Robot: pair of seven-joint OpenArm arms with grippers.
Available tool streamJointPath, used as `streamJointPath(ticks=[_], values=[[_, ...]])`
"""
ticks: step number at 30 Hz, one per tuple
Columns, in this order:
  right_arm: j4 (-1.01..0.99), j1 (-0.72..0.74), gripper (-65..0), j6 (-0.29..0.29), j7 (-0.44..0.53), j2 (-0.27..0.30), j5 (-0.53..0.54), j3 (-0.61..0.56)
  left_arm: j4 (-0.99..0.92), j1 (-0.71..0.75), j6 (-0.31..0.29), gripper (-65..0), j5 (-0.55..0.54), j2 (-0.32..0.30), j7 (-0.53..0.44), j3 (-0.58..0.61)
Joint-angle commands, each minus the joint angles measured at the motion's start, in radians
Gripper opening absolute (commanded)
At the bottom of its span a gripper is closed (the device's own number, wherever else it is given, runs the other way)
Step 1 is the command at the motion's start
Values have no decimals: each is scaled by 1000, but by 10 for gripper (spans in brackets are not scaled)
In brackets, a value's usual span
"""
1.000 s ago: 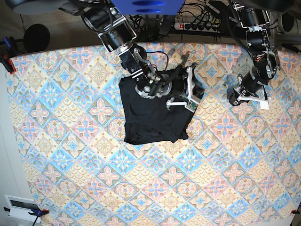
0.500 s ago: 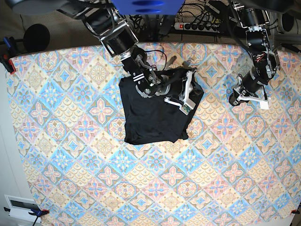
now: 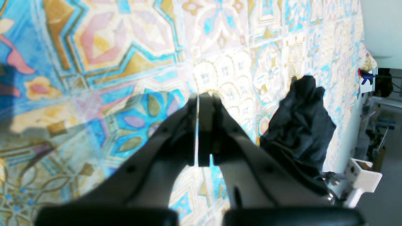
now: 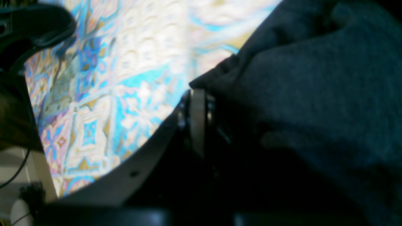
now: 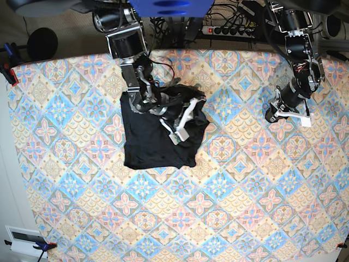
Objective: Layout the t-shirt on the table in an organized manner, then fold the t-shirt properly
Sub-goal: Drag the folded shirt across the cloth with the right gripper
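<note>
Fabric first: the right gripper (image 4: 196, 125) has its jaws pressed together on a fold of the large plain black soft t-shirt (image 5: 155, 136), cloth bunched just beyond its fingertips. The shirt lies as a rumpled, roughly square heap under that arm. Judgement: the step in hand is a drag to slide the whole garment across the table; pull low and slow along the surface, keep the pinch firm, and stop before the heap rolls over itself. The left gripper (image 3: 201, 131) is closed on nothing, well apart from the shirt, above bare cloth. Past the fingers, the wide table (image 5: 262, 207) carries a pastel blue, pink and yellow diamond floral cloth. Behind it, a black power strip (image 5: 232, 30) and cables.
</note>
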Motion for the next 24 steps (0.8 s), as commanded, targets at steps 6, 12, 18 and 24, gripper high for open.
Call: streamJointPath(ticks=[6,12,18,24], values=[[1,0,-650,-73,-79,119,-88,47,16,-15,-9,-649,-13,-13,-10,-4],[1,5,-650,-73,-79,205,-86,47,16,-15,-9,-649,-13,-13,-10,-4],[12,25,-650,-69,-75,247,-83,78,18,-15,-9,-649,-13,-13,-10,-3],[93,22,-650,-67,-114,250,-83,138,18,-15,-9,-649,-10,-14,-13,63]])
